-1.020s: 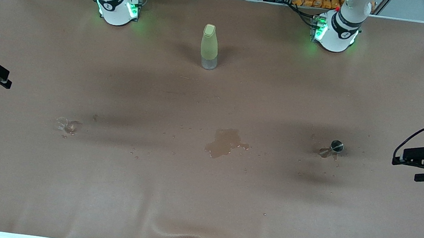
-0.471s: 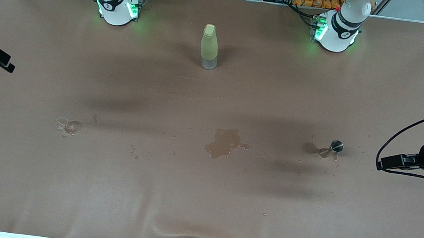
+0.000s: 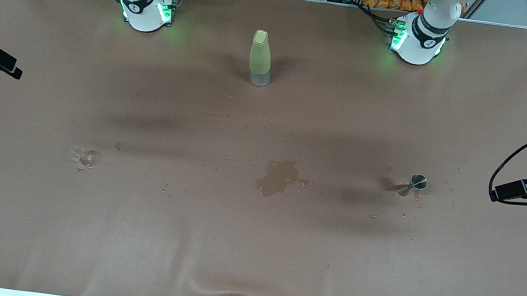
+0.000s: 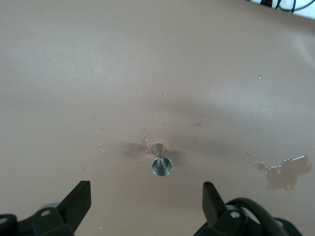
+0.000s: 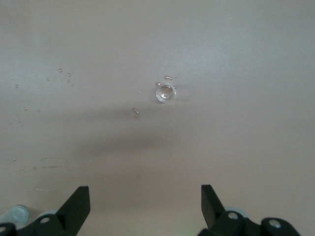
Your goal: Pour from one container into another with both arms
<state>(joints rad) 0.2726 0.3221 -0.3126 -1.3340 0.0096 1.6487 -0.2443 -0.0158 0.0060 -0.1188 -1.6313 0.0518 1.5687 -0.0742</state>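
Front view: left hand [image 4: 146,206] hanging wide open, empty, over the table [image 3: 250,248] near the metal jigger [image 3: 417,181]; right hand [image 5: 145,209] likewise gaping, empty, above the small glass [image 5: 166,93]; bottle [image 3: 260,58] standing between bases.

Steel jigger [image 3: 416,183] upright near left arm's end; clear glass [image 3: 81,155] near right arm's.

Even overhead light, medium bright. Soft broad shadow bands across brown table cover [image 3: 250,248]. Green glow around both arm bases. Puddle [image 3: 280,177] glints faintly. Front view sharp; wrist views softer, washed out, slightly hazy toward edges.
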